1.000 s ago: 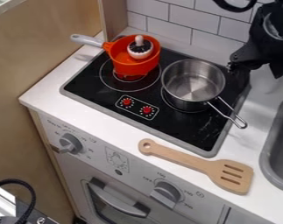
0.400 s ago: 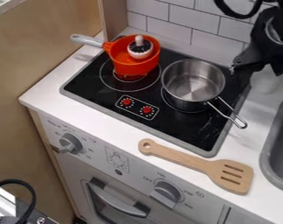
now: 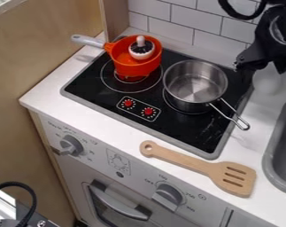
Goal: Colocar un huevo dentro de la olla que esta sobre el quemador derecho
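In the camera view, the black gripper [image 3: 260, 57] hangs at the upper right, right of the steel pot and over the back right edge of the stove. Just below it, a pale rounded shape that looks like the egg [image 3: 267, 80] stands out faintly against the white counter; whether they touch cannot be told. The shiny steel pot [image 3: 195, 84] sits on the right burner, its wire handle pointing toward the lower right. Its visible inside holds nothing.
An orange pan [image 3: 136, 67] with a white-and-black topped item [image 3: 141, 49] inside stands on the left burner. A wooden slotted spatula [image 3: 198, 166] lies along the counter front. The grey sink [image 3: 275, 164] is at the right edge, the tiled wall [image 3: 195, 20] behind.
The gripper has shifted slightly to the right, and the pale rounded shape beneath it shows more clearly. The pot, pan and spatula have stayed in place.
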You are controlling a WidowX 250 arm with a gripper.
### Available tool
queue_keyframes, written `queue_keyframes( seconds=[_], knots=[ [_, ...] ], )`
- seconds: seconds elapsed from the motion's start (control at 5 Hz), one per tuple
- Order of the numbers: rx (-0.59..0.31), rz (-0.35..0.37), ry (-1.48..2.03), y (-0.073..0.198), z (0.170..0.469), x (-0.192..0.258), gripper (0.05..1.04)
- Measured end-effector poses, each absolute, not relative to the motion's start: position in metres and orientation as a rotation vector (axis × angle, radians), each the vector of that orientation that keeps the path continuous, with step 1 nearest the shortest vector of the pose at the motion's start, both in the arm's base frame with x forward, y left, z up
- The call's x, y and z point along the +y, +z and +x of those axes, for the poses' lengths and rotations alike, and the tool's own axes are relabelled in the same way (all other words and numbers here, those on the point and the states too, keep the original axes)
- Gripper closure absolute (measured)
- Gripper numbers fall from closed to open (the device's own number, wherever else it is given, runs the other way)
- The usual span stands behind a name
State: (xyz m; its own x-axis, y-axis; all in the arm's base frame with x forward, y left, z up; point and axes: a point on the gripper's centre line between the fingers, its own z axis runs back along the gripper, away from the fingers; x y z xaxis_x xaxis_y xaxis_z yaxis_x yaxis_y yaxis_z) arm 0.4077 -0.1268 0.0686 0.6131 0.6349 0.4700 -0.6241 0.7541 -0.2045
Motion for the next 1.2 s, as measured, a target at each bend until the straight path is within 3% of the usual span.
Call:
queue_keyframes(
  seconds=[1.0, 1.2],
  knots=[
    [-0.582, -0.049, 0.766, 0.034, 0.414, -0.137, 0.085],
    [-0.589, -0.04, 0.765, 0.031, 0.413, -0.142, 0.131]
  ],
)
